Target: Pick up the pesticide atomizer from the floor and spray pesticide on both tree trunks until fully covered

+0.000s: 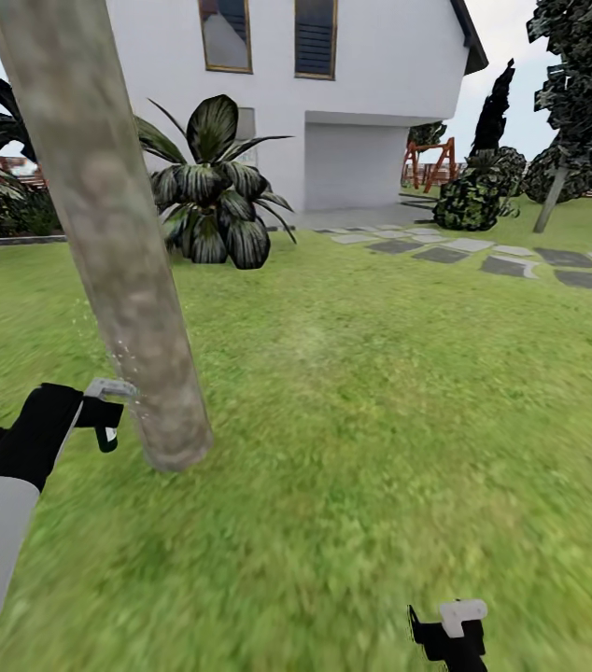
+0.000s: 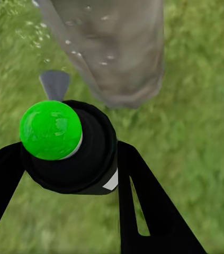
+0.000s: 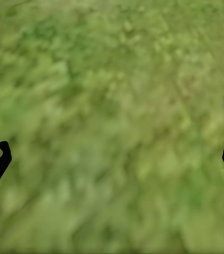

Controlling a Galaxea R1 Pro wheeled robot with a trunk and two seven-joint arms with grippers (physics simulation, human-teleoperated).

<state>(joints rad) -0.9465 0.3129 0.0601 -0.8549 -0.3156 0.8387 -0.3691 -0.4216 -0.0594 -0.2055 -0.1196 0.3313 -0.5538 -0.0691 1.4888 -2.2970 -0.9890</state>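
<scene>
I've got the left gripper [image 2: 69, 159] clamped around the pesticide atomizer [image 2: 72, 145], its green cap [image 2: 51, 129] facing the wrist camera and its grey nozzle [image 2: 54, 84] aimed at the base of the tree trunk [image 1: 114, 233], just beside it. Fine droplets [image 2: 72, 47] fleck the bark there. My right gripper [image 3: 112, 159] hangs low over the lawn [image 1: 380, 392], fingers spread wide and holding nothing. The white house [image 1: 371, 84] stands behind.
</scene>
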